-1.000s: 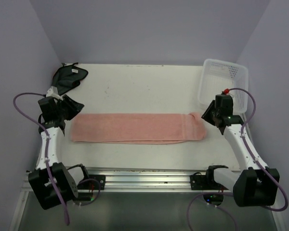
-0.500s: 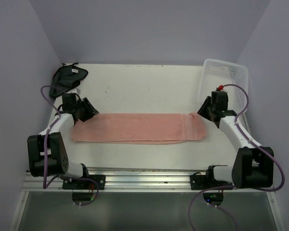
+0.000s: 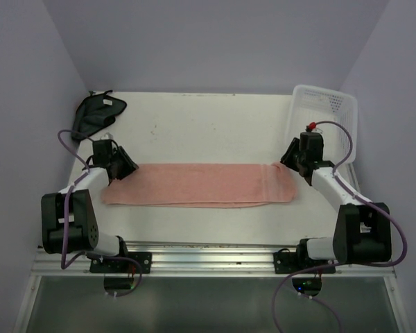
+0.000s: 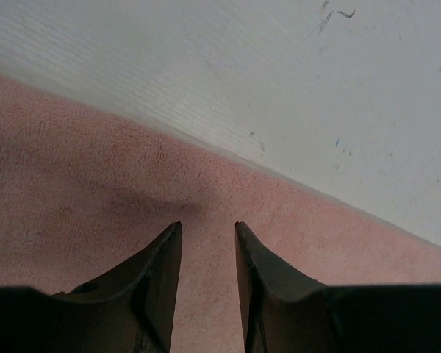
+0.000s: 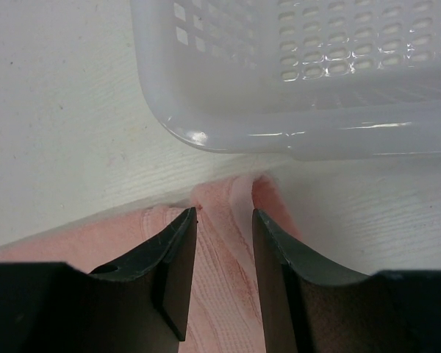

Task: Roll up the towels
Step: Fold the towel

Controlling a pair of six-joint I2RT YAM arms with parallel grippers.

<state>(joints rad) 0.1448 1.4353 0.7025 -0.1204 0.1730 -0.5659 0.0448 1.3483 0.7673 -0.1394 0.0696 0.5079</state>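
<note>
The pink towel lies flat mid-table, its long axis running left to right. The left gripper sits low over its left end, jaws narrowly apart, holding nothing. The right gripper, equally narrow, straddles a fold at the right end, just beside the basket. The dark cloth lies bunched at the far-left corner.

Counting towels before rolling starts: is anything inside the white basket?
Overhead, the basket shows nothing inside; the right arm covers its near left corner. The pink towel and dark cloth lie outside it.
</note>
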